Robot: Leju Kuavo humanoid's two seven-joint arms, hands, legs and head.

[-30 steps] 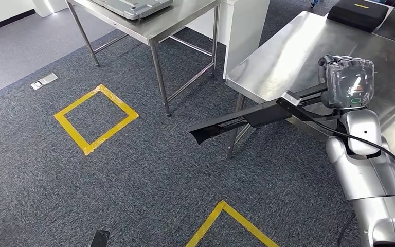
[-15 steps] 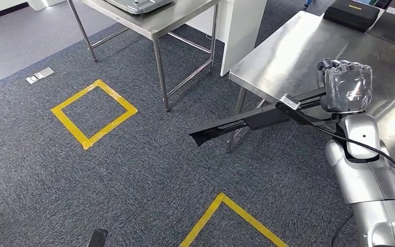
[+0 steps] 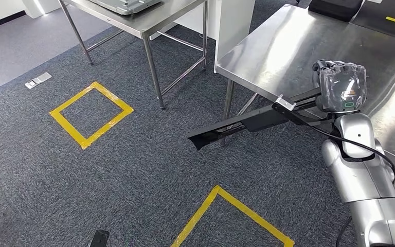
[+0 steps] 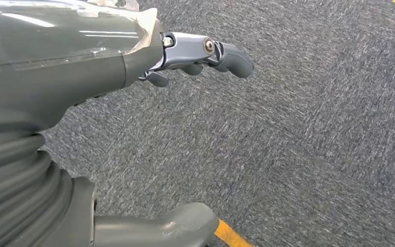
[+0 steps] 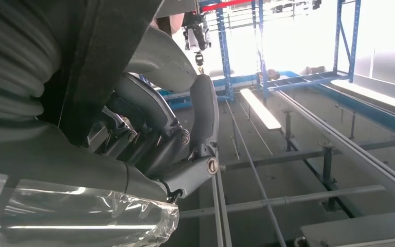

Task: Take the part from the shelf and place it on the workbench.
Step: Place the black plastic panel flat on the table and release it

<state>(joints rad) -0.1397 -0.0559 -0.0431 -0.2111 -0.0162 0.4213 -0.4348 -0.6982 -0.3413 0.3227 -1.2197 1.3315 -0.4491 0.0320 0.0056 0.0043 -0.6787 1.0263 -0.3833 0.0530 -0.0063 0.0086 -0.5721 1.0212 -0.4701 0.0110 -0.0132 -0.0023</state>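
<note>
The part (image 3: 247,122) is a long, flat black bar that sticks out leftward over the carpet, level with the workbench's near corner. My right hand (image 3: 341,86), wrapped in clear film, grips its right end above the steel workbench (image 3: 288,46). In the right wrist view the right hand (image 5: 149,134) curls around the dark part (image 5: 108,51), with thumb and fingers closed on it. My left hand (image 4: 82,67) hangs over grey carpet and holds nothing. Its fingers (image 4: 226,54) stand well apart from the thumb (image 4: 175,226).
A second steel table (image 3: 149,20) carrying a grey tray (image 3: 123,5) stands at the back left, beside a white pillar (image 3: 231,20). Yellow tape squares (image 3: 90,114) (image 3: 226,206) mark the carpet. A black case (image 3: 334,6) lies at the workbench's far end.
The whole picture has shifted a little, so the camera has moved and the workbench now shows more fully. My right hand holds the part in the same pose.
</note>
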